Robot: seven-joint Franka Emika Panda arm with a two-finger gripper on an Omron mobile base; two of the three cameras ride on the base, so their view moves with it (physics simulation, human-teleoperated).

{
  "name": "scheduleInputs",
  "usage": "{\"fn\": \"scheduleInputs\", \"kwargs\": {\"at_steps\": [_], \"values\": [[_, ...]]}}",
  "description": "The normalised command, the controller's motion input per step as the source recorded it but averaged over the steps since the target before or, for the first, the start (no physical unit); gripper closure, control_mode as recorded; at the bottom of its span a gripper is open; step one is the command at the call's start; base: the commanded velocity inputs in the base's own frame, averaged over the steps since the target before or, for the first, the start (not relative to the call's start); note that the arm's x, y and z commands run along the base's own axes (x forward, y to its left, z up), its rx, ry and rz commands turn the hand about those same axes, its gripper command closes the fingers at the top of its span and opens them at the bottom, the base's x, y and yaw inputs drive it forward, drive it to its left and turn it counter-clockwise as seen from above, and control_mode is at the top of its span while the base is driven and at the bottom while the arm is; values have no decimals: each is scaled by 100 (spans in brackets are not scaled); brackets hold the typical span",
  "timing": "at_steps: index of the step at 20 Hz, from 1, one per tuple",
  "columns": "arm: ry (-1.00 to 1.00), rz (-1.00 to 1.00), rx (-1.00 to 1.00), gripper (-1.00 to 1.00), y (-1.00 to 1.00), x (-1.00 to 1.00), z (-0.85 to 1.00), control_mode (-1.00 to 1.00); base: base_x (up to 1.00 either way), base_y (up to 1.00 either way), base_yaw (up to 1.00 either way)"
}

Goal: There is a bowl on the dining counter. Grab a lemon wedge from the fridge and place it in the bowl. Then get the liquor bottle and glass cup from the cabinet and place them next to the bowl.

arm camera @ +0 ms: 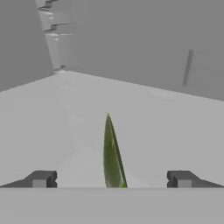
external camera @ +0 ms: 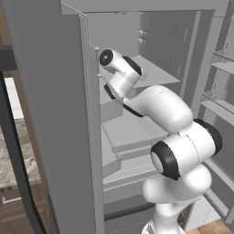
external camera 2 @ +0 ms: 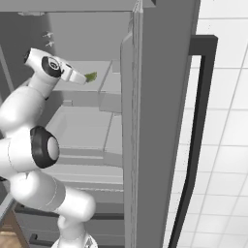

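Your gripper (arm camera: 112, 179) stands with its jaws spread wide, one tip at each side of the hand view, and nothing is held between them. The lemon wedge (arm camera: 112, 153) lies between the two tips, a thin green-yellow sliver standing on edge on the pale grey fridge shelf (arm camera: 166, 127), running lengthwise away from the hand. In the right base view you see the lemon wedge (external camera 2: 90, 76) just off the end of the hand, up on that shelf inside the fridge (external camera 2: 160, 97).

The step in hand looks like the grasp of the wedge. Keep the sliver centred between the tips, so both pads meet its flat sides together; it is thin and light, and I judge a lopsided close would tip it or push it along the shelf. Whether the tips are yet deep enough around it, you cannot tell from these views, so ease forward before closing.

For room, the shelf lies bare ahead of the wedge to the fridge's right side wall. The open fridge door (external camera: 55, 114) stands close at the arm's left and the other door edge at its right, so draw the hand straight back out.
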Motion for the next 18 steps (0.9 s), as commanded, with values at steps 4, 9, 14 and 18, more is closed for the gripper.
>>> {"fn": "scheduleInputs", "kwargs": {"at_steps": [4, 9, 14, 18], "values": [[0, 0, -1, -100, -16, 17, -24, -100, 0, 0, 0], [0, 0, 0, -100, -7, 7, -13, -100, 0, 0, 0], [0, 0, 0, 100, 0, 6, -12, -100, 0, 0, 0], [0, 0, 0, 100, -1, 4, -14, -100, 0, 0, 0]]}}
